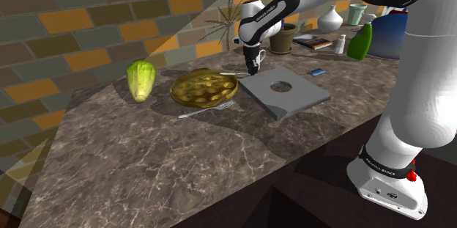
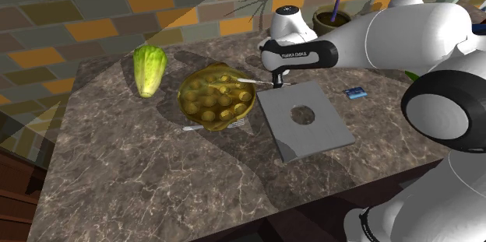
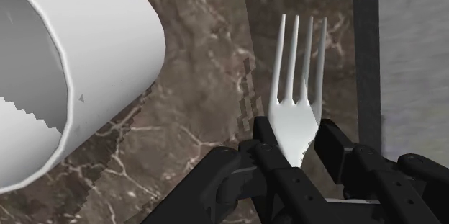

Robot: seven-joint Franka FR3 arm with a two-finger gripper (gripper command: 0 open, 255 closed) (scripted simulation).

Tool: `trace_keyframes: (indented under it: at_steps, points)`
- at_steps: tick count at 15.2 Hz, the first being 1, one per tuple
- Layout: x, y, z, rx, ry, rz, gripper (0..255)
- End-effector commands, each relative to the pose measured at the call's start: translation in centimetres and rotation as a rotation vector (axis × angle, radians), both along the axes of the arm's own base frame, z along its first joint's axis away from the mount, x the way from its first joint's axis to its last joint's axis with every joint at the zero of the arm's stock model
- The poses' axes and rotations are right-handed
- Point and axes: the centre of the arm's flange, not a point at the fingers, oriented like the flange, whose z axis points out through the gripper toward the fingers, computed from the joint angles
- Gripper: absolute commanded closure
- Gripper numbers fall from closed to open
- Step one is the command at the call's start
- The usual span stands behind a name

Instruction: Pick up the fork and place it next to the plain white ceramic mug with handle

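Marble counter [image 1: 146, 160]; fingers [image 3: 338, 150] clasp fork [image 3: 295, 107] between white mug [image 3: 108, 50] and grey board [image 1: 304, 98].

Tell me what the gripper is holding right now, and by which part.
The gripper holds the fork, clasped at its neck just below the tines, which stick out ahead.

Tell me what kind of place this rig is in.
Most likely a home kitchen: a dark veined stone countertop against a brick wall, with a head of lettuce, a dish of food and a white mug on it. The gripper holds a fork.
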Motion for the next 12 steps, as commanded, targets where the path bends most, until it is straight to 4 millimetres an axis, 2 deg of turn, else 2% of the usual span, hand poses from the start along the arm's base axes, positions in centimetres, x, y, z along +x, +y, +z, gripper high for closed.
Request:
trace_keyframes:
  at_steps: [1, 3, 4, 9, 12]
  points:
    - [-0.3, 0.1, -0.9, 0.003, 0.028, 0.001, 255]
    - [-0.3, 0.1, -0.9, 0.003, 0.028, 0.001, 255]
    - [-0.1, 0.1, -1.1, 0.003, 0.027, 0.001, 0]
    - [-0.3, 0.1, -0.9, 0.003, 0.028, 0.001, 0]
    - [-0.2, 0.3, 3.0, 0.003, 0.028, 0.001, 0]
